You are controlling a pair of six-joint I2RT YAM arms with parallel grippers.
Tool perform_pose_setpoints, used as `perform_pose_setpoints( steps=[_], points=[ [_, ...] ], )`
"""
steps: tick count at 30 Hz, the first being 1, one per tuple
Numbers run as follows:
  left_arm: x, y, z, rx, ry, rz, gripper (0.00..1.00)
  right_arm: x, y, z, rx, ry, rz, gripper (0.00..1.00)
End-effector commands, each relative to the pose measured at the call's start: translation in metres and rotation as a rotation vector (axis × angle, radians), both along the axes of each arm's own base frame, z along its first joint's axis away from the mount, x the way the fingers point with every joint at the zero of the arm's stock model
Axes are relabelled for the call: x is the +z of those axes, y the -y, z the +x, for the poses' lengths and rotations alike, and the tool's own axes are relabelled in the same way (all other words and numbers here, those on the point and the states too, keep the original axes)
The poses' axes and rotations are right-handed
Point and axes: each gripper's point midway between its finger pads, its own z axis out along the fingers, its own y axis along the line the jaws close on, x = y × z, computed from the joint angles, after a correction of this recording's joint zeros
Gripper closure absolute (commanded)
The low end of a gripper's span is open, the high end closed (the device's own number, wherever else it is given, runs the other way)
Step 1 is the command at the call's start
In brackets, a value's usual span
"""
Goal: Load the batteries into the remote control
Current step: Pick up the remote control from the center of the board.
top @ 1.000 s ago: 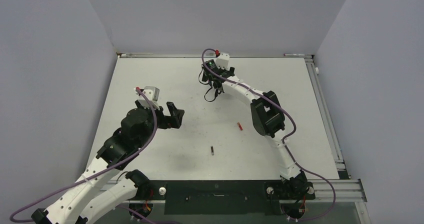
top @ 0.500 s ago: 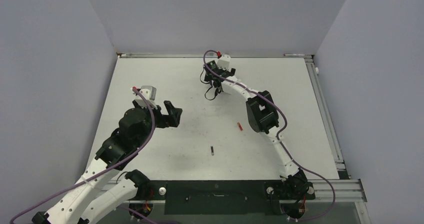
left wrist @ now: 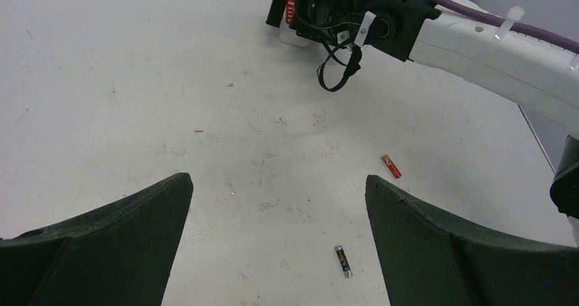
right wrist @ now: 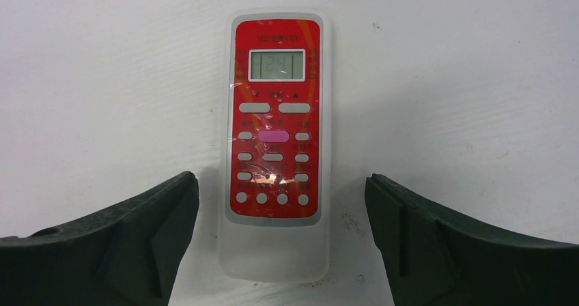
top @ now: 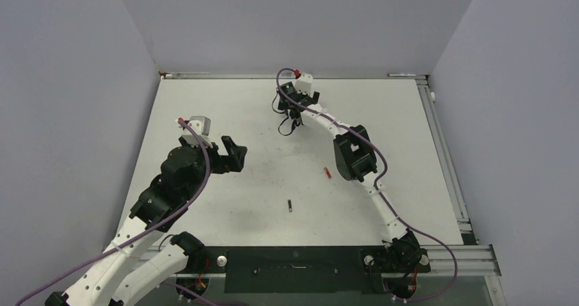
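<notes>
Here: glossy remote control (right wrist: pixel 276 135) (rounded white slab), right claw (right wrist: pixel 278 182) spread.

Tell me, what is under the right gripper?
The remote control lies flat on the table below the open right gripper, with its red button panel and display facing up. Its back is against the table, so the battery side cannot be seen.
</notes>
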Motion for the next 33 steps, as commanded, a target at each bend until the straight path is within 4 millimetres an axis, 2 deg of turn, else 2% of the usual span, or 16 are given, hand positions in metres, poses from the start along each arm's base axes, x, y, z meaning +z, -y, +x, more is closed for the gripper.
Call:
perform_pose_setpoints(
  steps=[1, 10, 16, 21, 26, 33],
  points=[
    [0.022, 0.0, 0.0, -0.002, 0.047, -0.042, 0.04, -0.006, -0.003, -0.002, 0.014, -0.014, -0.027, 0.11],
    [0.024, -0.002, 0.0, 0.007, 0.054, -0.046, 0.04, -0.01, -0.005, -0.01, 0.026, -0.028, -0.095, 0.23],
    [0.023, -0.003, 0.0, 0.009, 0.054, -0.044, 0.04, -0.013, -0.004, -0.014, 0.033, -0.05, -0.108, 0.37],
    [0.024, -0.005, 0.0, 0.017, 0.058, -0.044, 0.04, -0.016, -0.007, -0.018, 0.046, -0.07, -0.092, 0.61],
    [0.023, -0.007, 0.001, 0.027, 0.058, -0.035, 0.04, -0.002, -0.011, -0.02, 0.054, -0.054, -0.045, 0.91],
    [0.02, -0.009, 0.004, 0.042, 0.052, -0.02, 0.04, 0.029, -0.015, -0.026, 0.078, -0.024, 0.016, 0.92]
  ],
)
